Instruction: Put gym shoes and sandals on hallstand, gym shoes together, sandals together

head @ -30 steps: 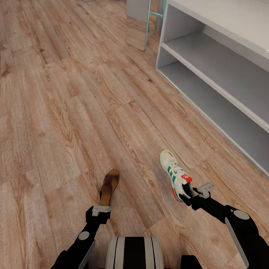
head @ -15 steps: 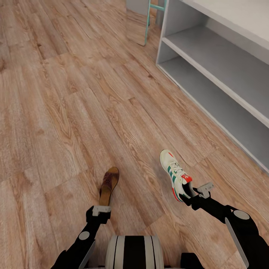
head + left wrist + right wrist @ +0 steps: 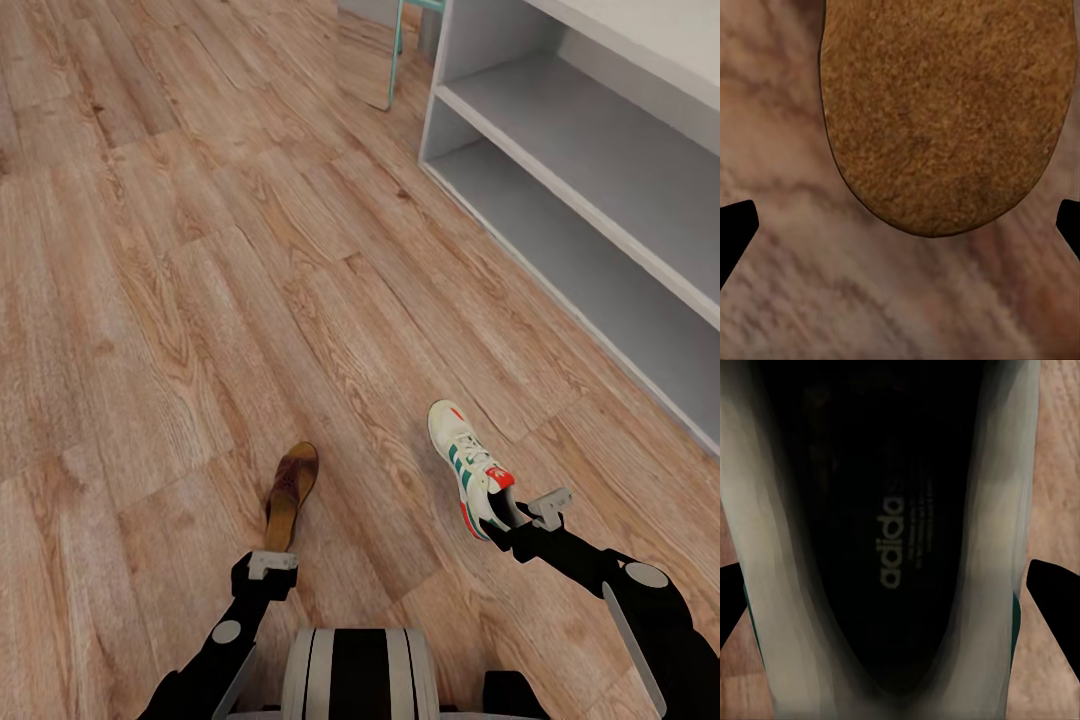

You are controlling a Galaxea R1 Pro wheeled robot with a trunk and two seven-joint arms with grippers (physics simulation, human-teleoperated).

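Observation:
A white gym shoe (image 3: 468,468) with green stripes and a red heel hangs toe-forward above the corridor floor (image 3: 180,300), casting a shadow. My right gripper (image 3: 507,520) is shut on its heel; in the right wrist view the shoe's dark opening (image 3: 896,547) sits between the fingertips (image 3: 1054,585). One brown sandal (image 3: 290,492) lies on the floor just ahead of my left gripper (image 3: 271,560). The left wrist view shows that sandal's rounded end (image 3: 945,120) with the open fingertips (image 3: 736,229) wide on either side, not touching it. The hallstand (image 3: 560,150) stands at the upper right.
A mint-framed mirror (image 3: 392,60) leans beside the hallstand's far end at the top. Open wood floor stretches left and ahead. My own base (image 3: 355,670) shows at the bottom.
The whole picture has shifted slightly upward, so the camera moved. The gym shoe keeps its place in the right gripper. The sandal drifts up a little with the floor.

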